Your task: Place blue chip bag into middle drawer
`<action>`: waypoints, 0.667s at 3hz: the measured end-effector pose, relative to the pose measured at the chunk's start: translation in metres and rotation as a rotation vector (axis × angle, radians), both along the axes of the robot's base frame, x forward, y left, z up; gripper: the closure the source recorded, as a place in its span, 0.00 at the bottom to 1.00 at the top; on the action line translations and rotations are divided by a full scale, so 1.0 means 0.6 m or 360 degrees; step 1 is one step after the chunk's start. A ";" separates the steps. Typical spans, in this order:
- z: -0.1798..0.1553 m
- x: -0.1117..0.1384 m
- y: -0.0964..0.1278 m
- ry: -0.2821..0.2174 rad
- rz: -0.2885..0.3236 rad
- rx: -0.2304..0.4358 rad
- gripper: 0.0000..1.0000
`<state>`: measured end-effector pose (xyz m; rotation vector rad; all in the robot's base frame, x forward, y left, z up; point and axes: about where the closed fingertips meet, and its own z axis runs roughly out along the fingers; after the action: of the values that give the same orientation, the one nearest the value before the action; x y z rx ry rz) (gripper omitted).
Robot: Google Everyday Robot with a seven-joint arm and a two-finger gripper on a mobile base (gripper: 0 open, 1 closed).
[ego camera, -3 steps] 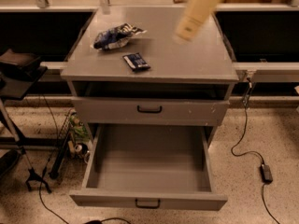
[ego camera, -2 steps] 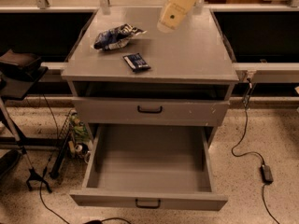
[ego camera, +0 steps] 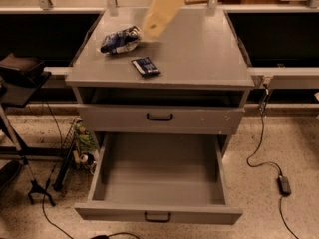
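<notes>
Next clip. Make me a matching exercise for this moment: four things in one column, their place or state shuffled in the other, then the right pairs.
Things:
1. blue chip bag
2. small flat packet
3. middle drawer
4. gripper

Place or state:
A. pulled open
B. over the cabinet top, just right of the bag
C. lying at the top's back left
D. lying flat nearer the top's front edge

Pairs: 1-C, 2-D, 3-A, 4-B
</notes>
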<state>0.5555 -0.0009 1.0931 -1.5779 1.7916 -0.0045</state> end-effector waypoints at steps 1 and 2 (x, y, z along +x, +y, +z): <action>-0.049 0.038 0.097 0.0040 -0.0101 0.0110 0.00; -0.096 0.098 0.186 0.0068 -0.0197 0.0264 0.00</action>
<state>0.6140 0.1107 1.0356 -1.3586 1.8696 0.1169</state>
